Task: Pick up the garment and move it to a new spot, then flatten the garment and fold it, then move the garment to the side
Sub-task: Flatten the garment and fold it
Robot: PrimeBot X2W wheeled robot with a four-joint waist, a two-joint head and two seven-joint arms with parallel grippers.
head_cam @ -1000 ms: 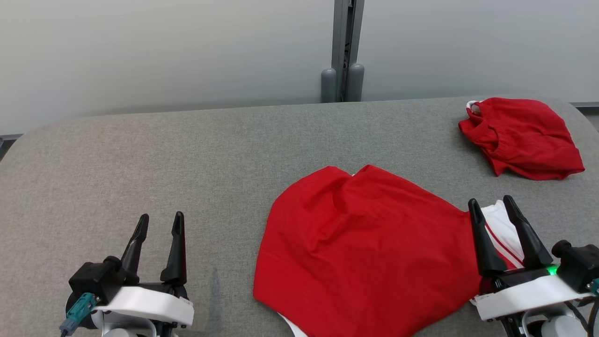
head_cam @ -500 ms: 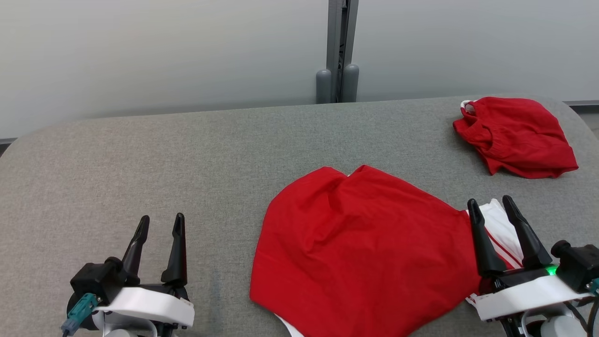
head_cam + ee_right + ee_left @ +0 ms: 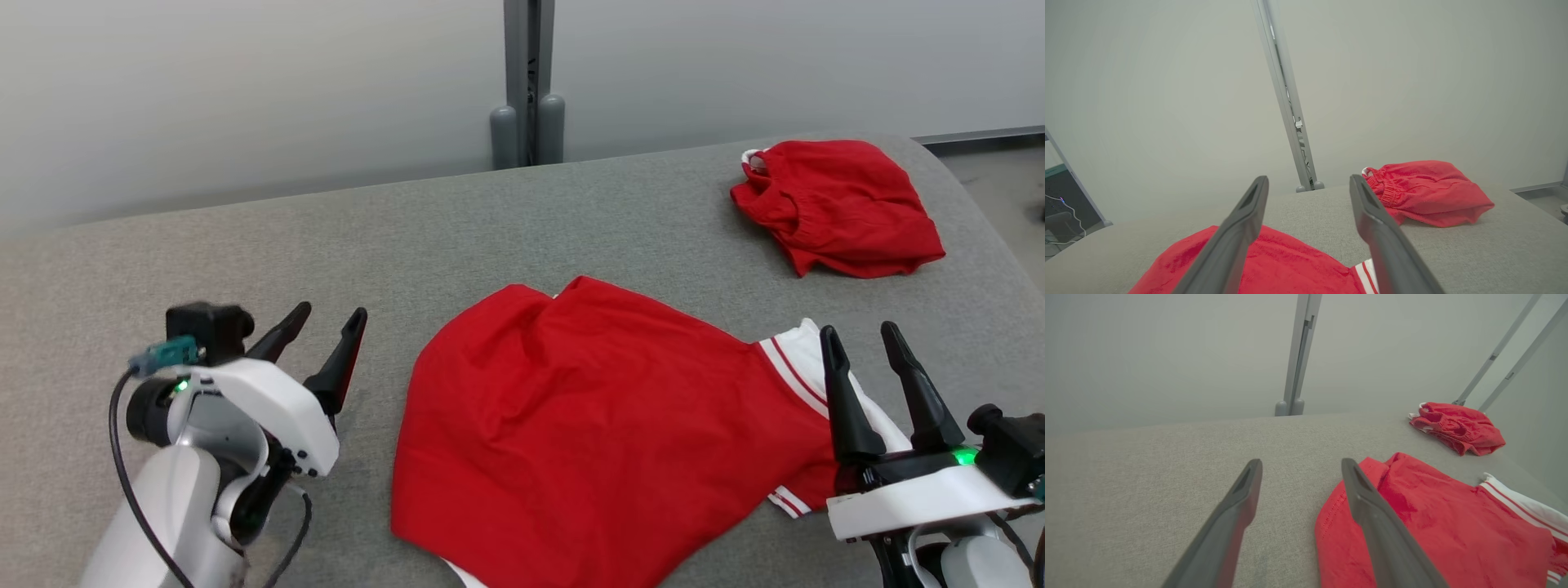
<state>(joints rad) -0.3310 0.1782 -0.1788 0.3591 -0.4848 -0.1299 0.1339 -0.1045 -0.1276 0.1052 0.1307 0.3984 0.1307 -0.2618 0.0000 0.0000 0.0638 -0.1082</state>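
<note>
The garment (image 3: pixel 588 425) is a red shirt with a white, red-striped sleeve cuff, lying rumpled on the grey padded table (image 3: pixel 457 220). My left gripper (image 3: pixel 331 310) is open, raised and angled toward the shirt's left edge, a short way off it. In the left wrist view the garment (image 3: pixel 1433 522) lies just right of my open left gripper (image 3: pixel 1301 461). My right gripper (image 3: pixel 859 329) is open at the cuff end, and nothing sits between its fingers. Below my open right gripper (image 3: pixel 1308 177) in the right wrist view lies the garment (image 3: pixel 1274 261).
A second red piece with an elastic waistband (image 3: pixel 837 208) lies bunched at the table's far right corner; the same red piece (image 3: pixel 1457 426) (image 3: pixel 1425 196) appears in both wrist views. A grey post (image 3: pixel 528 82) stands behind the table against the pale wall. The table's right edge curves down near the floor (image 3: pixel 1004 180).
The head camera has turned, shifting the whole picture left. My left arm has moved level toward the garment's left edge. Both grippers stay open.
</note>
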